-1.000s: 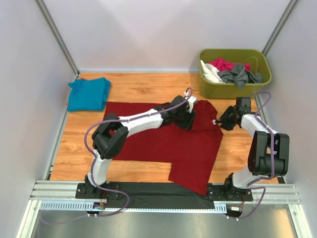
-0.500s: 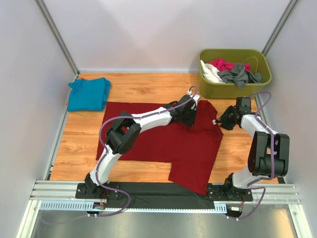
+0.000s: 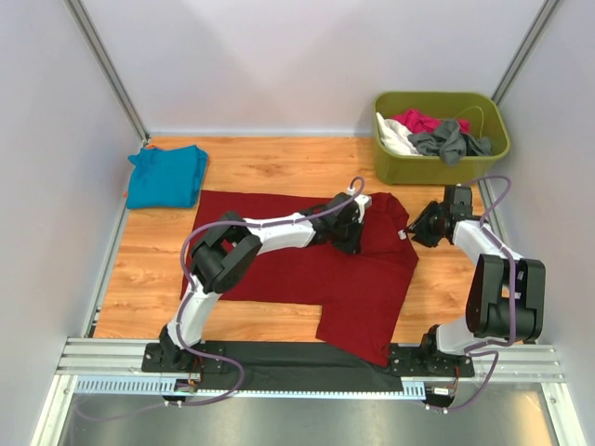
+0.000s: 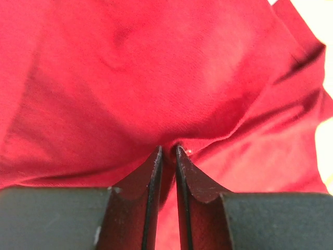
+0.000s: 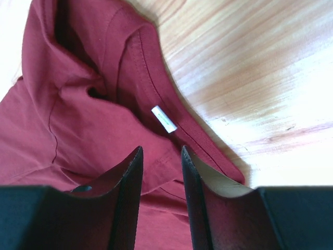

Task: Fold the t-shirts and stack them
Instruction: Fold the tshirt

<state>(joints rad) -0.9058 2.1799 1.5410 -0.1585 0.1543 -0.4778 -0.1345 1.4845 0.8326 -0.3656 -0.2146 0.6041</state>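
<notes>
My left end effector [image 4: 167,148] was nearly closed, pinching the dark red cloth t-shirt [image 3: 307,279] spread on the wooden counter [image 3: 270,163]. My right end effector [image 5: 160,153] hovered near its collar [image 5: 156,73], half-open, holding nothing. The fold required an even lift.

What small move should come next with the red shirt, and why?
Probably raise the left pincer a little: it pinches a pucker of the dark red shirt, and the right pincer hovers open near the shirt's edge, so only the left can begin to lift it for a fold.
</notes>
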